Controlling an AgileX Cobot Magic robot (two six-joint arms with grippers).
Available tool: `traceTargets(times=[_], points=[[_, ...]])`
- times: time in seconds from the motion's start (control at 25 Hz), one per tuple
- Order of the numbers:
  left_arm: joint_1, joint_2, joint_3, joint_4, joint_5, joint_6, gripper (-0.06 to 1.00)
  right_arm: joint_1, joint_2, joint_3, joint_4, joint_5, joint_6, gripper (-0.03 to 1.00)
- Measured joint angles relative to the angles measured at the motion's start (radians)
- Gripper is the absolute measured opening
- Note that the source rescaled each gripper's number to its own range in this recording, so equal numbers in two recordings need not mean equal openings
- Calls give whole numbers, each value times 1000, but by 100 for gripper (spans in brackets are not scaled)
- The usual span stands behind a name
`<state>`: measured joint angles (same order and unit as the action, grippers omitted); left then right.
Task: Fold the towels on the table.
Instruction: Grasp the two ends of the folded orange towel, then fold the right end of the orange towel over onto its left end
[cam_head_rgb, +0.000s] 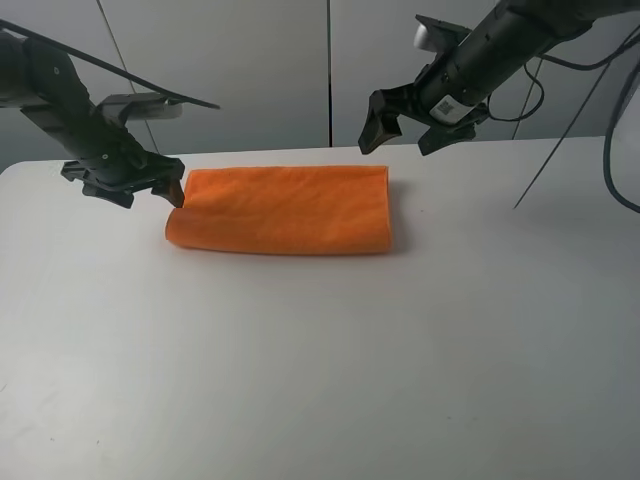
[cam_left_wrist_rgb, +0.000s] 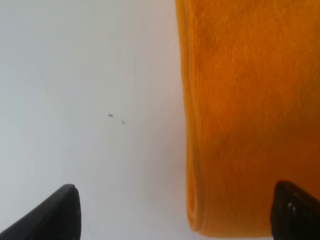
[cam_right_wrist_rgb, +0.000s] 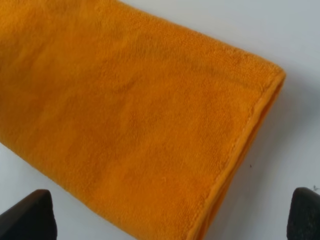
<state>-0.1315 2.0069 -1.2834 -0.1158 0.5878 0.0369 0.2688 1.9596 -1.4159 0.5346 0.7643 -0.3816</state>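
One orange towel lies folded into a flat, layered rectangle on the white table, toward the back and left of centre. My left gripper hovers open at the towel's left end, one fingertip close to its corner; the left wrist view shows the towel edge between both spread fingertips. My right gripper hangs open above the towel's far right corner, well clear of it. In the right wrist view the towel fills most of the frame, its doubled hemmed edge visible, with nothing between the fingers.
Grey wall panels stand behind the table's far edge. Black cables hang at the far right over the table. The table's near half is bare white surface.
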Motion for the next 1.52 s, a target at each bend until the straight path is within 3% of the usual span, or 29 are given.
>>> traceTargets(times=[0.28,0.8,1.16,1.52], points=[[0,47,-7,8,-34,-2,99,0,66,0,21,0,-18,100],[0,120,-7,42,-51,-37,99,-68,168,0,269,21,-194,100],[0,121,-7,54,-53,-50,99,-168,237,0,570,34,-314,100],[0,121,-7,69,-54,-56,99,-168,294,0,611,-24,-302,100]])
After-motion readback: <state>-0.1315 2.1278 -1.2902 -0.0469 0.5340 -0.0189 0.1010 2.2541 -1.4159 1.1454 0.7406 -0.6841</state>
